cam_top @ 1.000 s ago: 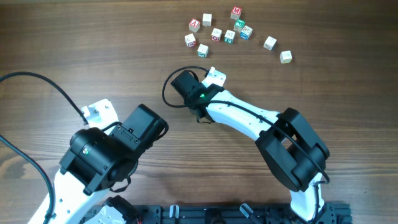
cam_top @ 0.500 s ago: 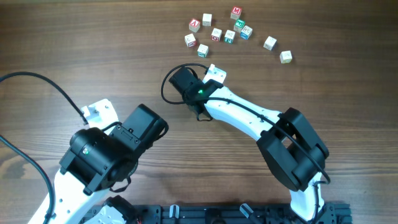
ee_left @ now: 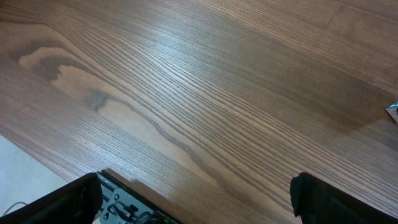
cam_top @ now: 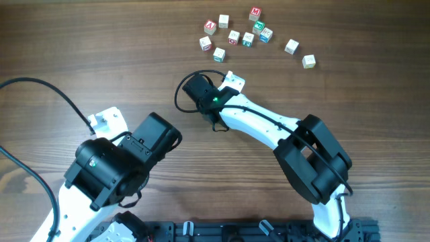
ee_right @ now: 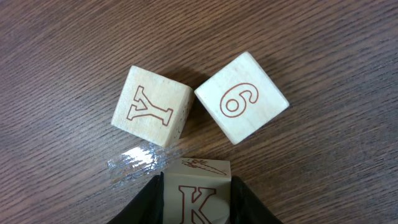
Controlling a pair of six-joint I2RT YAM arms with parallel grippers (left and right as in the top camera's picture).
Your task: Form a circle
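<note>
No circle is formed. Three pale wooden cubes sit tight together under my right wrist: a Y cube [ee_right: 151, 106], a 6 cube [ee_right: 242, 96] and a K cube [ee_right: 199, 174]. My right gripper [ee_right: 196, 194] is shut on the K cube, one black finger on each side of it. The K cube's top edge lies just below the gap between the other two. From overhead this group [cam_top: 234, 82] is hidden under the right gripper [cam_top: 259, 124]. My left gripper [ee_left: 199, 205] is open over bare wood, holding nothing.
Several loose letter cubes [cam_top: 234, 35] are scattered at the far side of the table, with two more [cam_top: 291, 46] [cam_top: 308, 61] to their right. A strip of clear tape [ee_right: 140, 160] lies beside the K cube. The table's near edge [ee_left: 118, 186] shows in the left wrist view.
The right gripper with the K cube has edged slightly toward the far side. The left arm has not moved.
</note>
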